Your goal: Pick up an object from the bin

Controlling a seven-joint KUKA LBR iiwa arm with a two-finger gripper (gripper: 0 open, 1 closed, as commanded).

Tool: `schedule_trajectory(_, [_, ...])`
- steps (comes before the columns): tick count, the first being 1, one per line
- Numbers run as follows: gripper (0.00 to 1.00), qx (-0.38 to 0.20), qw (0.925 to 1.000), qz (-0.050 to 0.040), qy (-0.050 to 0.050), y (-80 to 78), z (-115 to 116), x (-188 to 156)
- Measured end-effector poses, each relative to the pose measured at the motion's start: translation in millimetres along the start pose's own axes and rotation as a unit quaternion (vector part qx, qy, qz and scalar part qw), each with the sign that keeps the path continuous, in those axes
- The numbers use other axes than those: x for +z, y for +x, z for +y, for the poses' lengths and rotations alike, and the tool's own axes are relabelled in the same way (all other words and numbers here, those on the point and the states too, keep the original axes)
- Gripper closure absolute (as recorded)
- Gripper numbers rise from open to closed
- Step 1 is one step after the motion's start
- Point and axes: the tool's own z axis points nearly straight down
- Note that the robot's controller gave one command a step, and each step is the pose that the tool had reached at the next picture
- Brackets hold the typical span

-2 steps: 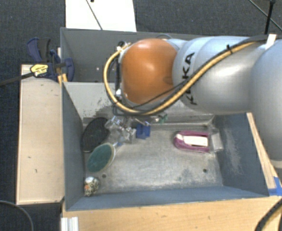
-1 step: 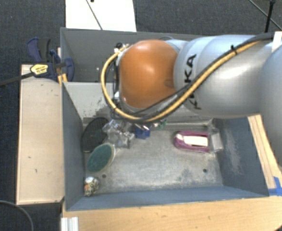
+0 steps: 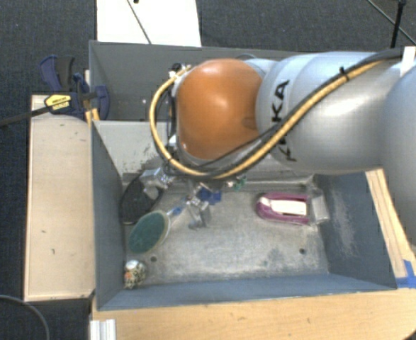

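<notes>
The gripper [image 3: 193,212] hangs low in the left half of the bin [image 3: 250,253], under the arm's orange cover [image 3: 215,108]. Whether it is released or clenched cannot be told. The green disc [image 3: 147,232] lies nearest, just to its left, with a black lump [image 3: 135,200] behind. A purple-and-white thing [image 3: 285,209] lies to the right, and a shiny ball [image 3: 133,271] sits in the front left corner.

"KUKA", partly hidden, on arm [image 3: 335,133]
</notes>
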Motion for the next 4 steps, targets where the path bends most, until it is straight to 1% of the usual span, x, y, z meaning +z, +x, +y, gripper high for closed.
schedule_trajectory(1, [0.0,-0.13,0.9915,-0.0003,0.0,-3.3,-37.5,100.3])
schedule_trajectory(2, [1.0,-0.127,0.9918,0.0009,0.0,-2.5,-37.4,101.4])
schedule_trajectory(3, [0.0,-0.126,0.9921,0.0015,0.0,-2.0,-38.1,101.2])
schedule_trajectory(4, [0.0,-0.22,0.9756,0.0023,-0.001,-23.0,42.6,88.7])
